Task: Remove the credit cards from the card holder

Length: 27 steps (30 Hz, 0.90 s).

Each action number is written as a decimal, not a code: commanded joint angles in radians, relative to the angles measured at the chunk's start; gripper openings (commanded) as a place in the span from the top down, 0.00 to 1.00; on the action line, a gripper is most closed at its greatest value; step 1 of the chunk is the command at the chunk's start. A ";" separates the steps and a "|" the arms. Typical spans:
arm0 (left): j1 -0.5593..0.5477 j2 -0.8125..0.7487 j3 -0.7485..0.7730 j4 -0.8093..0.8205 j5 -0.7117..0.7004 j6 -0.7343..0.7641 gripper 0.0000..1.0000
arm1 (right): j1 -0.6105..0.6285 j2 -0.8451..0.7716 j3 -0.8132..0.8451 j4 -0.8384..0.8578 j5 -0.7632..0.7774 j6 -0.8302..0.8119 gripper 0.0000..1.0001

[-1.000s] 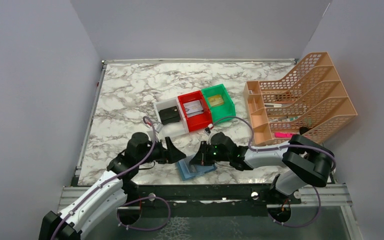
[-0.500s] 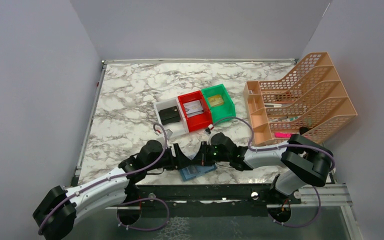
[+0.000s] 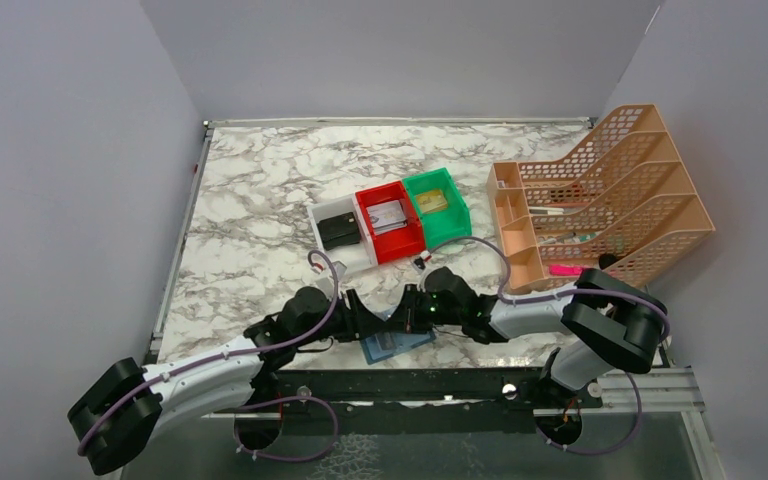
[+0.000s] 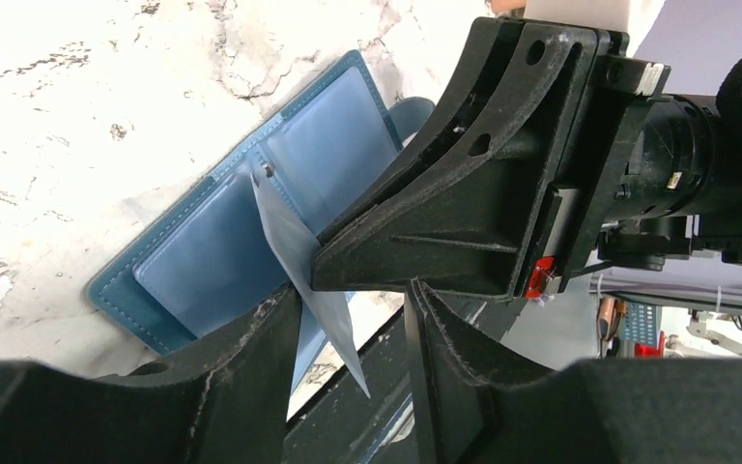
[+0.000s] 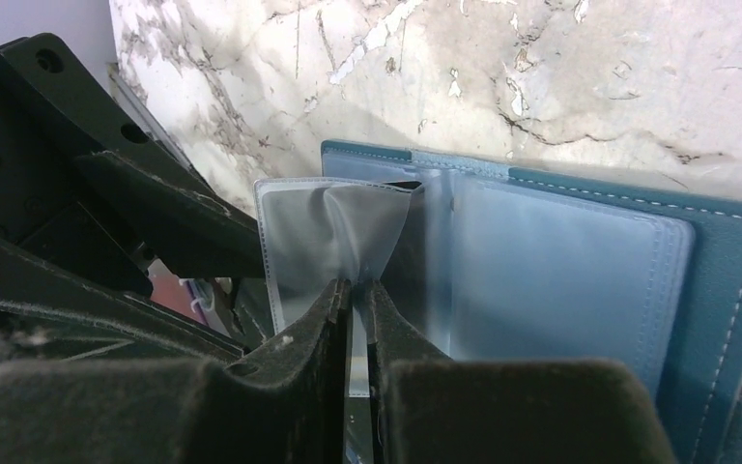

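Two arms meet at the near edge of the marble surface (image 3: 260, 200), as I see it from my remote station. One card holder (image 3: 397, 346) — teal-blue, lying open and flat with its lighter pocket panels up — sits between them, close to the surface's front lip. The right end effector (image 3: 401, 316) is pressed together on one clear sleeve (image 5: 319, 227) of the holder, pinching it and holding it up off the panels. The left end effector (image 3: 364, 321) is spread, its two fingers (image 4: 242, 367) on either side of that same sleeve's free edge, not visibly gripping it. I cannot tell whether a card sits inside the sleeve. Farther back I count three small bins side by side: one white (image 3: 332, 210), one red (image 3: 400, 248), one green (image 3: 447, 230). One peach desk organiser (image 3: 610, 190) stands at the right.
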 commanded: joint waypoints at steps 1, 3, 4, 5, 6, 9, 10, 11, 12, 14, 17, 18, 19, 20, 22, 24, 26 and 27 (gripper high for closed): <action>-0.009 -0.003 -0.018 0.101 -0.001 -0.005 0.54 | -0.006 -0.025 -0.017 0.015 0.005 -0.001 0.84; -0.010 0.011 -0.023 0.119 0.012 -0.005 0.55 | -0.006 -0.036 -0.017 -0.002 0.018 -0.005 0.82; -0.011 0.021 -0.021 0.125 0.018 -0.005 0.55 | -0.006 -0.043 -0.014 -0.017 0.026 -0.008 0.81; -0.012 0.030 -0.019 0.128 0.022 -0.004 0.55 | -0.007 -0.051 -0.011 -0.035 0.039 -0.010 0.79; -0.015 0.038 -0.017 0.130 0.025 -0.002 0.55 | -0.006 -0.062 -0.009 -0.059 0.051 -0.012 0.78; -0.020 0.060 -0.008 0.133 0.027 0.004 0.55 | -0.006 -0.110 0.001 -0.161 0.118 -0.023 0.73; -0.022 0.065 -0.006 0.134 0.026 0.006 0.55 | -0.007 -0.129 0.005 -0.202 0.149 -0.030 0.72; -0.024 0.069 -0.001 0.134 0.025 0.008 0.55 | -0.006 -0.150 0.007 -0.245 0.181 -0.033 0.70; -0.026 0.074 0.003 0.135 0.025 0.010 0.55 | -0.006 -0.173 0.009 -0.286 0.218 -0.037 0.68; -0.033 0.085 0.010 0.138 0.025 0.013 0.55 | -0.006 -0.221 0.009 -0.359 0.283 -0.043 0.67; -0.047 0.107 0.035 0.143 0.023 0.024 0.55 | -0.007 -0.298 0.004 -0.450 0.370 -0.045 0.65; -0.053 0.119 0.044 0.144 0.023 0.029 0.55 | -0.006 -0.326 -0.001 -0.468 0.391 -0.047 0.65; -0.060 0.133 0.056 0.147 0.023 0.034 0.55 | -0.006 -0.355 -0.007 -0.486 0.411 -0.048 0.65; -0.068 0.150 0.067 0.150 0.023 0.040 0.55 | -0.006 -0.383 -0.012 -0.505 0.434 -0.045 0.65; -0.088 0.192 0.093 0.159 0.023 0.050 0.55 | -0.006 -0.441 -0.019 -0.551 0.479 -0.040 0.64; -0.111 0.241 0.122 0.165 0.013 0.060 0.55 | -0.007 -0.499 -0.026 -0.594 0.525 -0.029 0.64; -0.132 0.291 0.146 0.170 -0.007 0.068 0.55 | -0.006 -0.552 -0.043 -0.623 0.559 -0.019 0.63; -0.140 0.319 0.157 0.175 -0.016 0.071 0.55 | -0.006 -0.578 -0.052 -0.632 0.571 -0.014 0.63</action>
